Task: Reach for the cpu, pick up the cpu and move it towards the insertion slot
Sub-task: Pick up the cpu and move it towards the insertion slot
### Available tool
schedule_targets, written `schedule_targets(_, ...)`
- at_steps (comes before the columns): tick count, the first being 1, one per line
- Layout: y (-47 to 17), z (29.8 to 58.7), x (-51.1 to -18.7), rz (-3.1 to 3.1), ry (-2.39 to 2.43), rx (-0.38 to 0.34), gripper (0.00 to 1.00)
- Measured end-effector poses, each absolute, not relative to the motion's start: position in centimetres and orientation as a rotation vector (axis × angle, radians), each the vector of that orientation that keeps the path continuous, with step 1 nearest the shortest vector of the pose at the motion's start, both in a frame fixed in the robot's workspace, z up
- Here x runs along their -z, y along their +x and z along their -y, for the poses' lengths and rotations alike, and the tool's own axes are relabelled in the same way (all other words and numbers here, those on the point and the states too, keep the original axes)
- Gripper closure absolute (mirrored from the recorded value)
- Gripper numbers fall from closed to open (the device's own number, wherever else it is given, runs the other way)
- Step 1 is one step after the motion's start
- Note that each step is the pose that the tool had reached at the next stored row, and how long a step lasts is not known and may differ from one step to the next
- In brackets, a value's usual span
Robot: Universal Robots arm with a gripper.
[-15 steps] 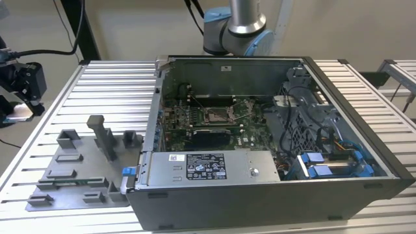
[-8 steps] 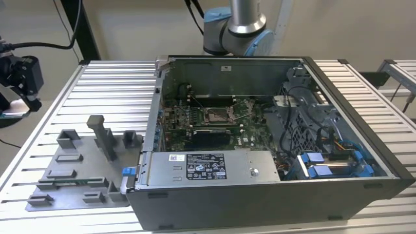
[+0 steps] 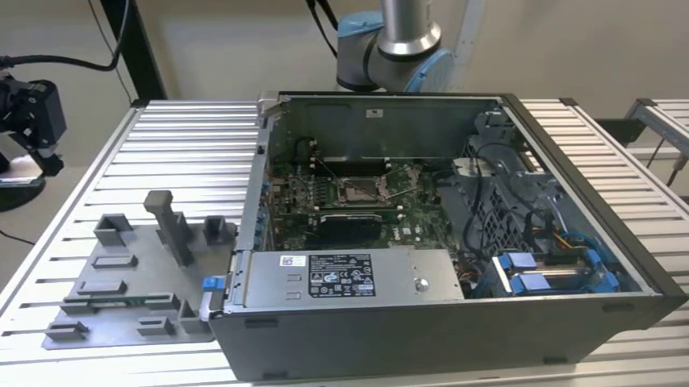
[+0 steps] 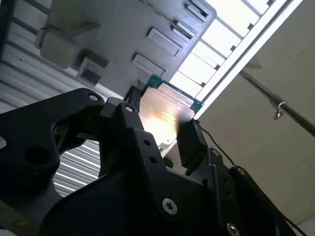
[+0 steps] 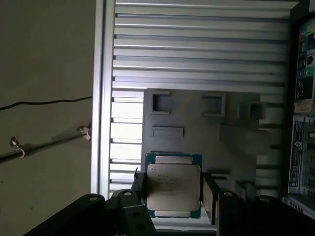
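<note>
The cpu point(image 5: 173, 189) is a flat square chip with a silvery top and a green rim. It sits between two black fingers point(image 5: 209, 194), one against each of two opposite edges. My gripper point(image 5: 173, 192) is shut on it. In the second wrist view the cpu point(image 4: 165, 115) glints in the gripper point(image 4: 160, 130), held in the air above the grey fixture plate point(image 4: 123, 39). The insertion slot point(image 3: 366, 189), a square socket with a metal frame, lies on the green motherboard point(image 3: 323, 205) inside the open computer case point(image 3: 453, 322).
The grey fixture plate point(image 3: 129, 278) with upright blocks lies on the slatted metal table point(image 3: 183, 153), on the exterior view's left of the case. The arm's base point(image 3: 393, 40) rises behind the case. Cables and blue drive bays point(image 3: 549, 270) fill the case's right side.
</note>
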State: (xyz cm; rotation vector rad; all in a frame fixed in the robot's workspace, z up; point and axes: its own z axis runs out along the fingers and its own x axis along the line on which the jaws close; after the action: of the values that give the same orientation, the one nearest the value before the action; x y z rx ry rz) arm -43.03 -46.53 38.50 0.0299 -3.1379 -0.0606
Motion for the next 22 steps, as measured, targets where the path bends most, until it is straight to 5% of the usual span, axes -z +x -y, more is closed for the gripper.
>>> schedule_targets(22, -43.0, 46.5, -40.0, 3.138, 0.030, 0.061, 1.00)
